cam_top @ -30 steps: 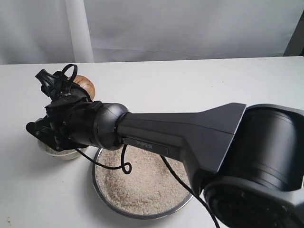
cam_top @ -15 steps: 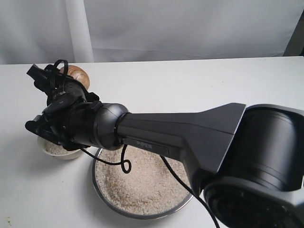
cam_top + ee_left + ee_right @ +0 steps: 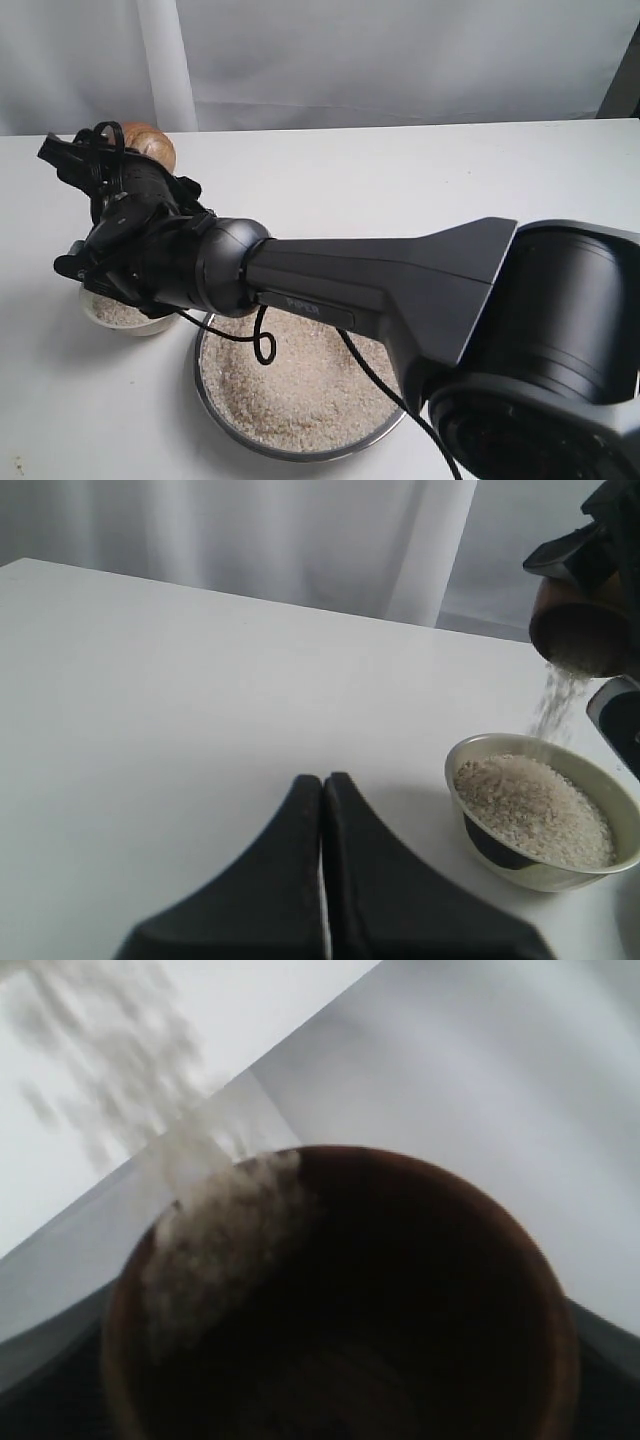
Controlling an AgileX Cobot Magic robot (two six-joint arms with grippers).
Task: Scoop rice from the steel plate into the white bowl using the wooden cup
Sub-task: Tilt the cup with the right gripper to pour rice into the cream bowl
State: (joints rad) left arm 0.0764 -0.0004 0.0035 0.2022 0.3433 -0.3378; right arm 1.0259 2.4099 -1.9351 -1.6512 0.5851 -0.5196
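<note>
Pouring is the step going on now, and the right arm [image 3: 380,290] is lying across the steel plate [image 3: 205,400] at the near middle, reaching toward the far left of the table. The plate is holding a broad bed of rice [image 3: 300,385]. Just left of it, the white bowl [image 3: 545,878] is sitting with a layer of rice below its rim. I judge the tilt should be going slowly, with the falling rice kept over the bowl's middle (a quick tip would likely be sending it over the edge). Above the bowl, the right gripper [image 3: 100,160] is pinching the wooden cup [image 3: 585,640] with its mouth tipped down, and rice is dropping from its lip into the bowl. The left gripper [image 3: 322,785] is hovering empty nearby, fingers pressed together. Compared with a second ago, the cup is sitting farther left and farther back, the wrist is rolled further, and more of the bowl is showing.
</note>
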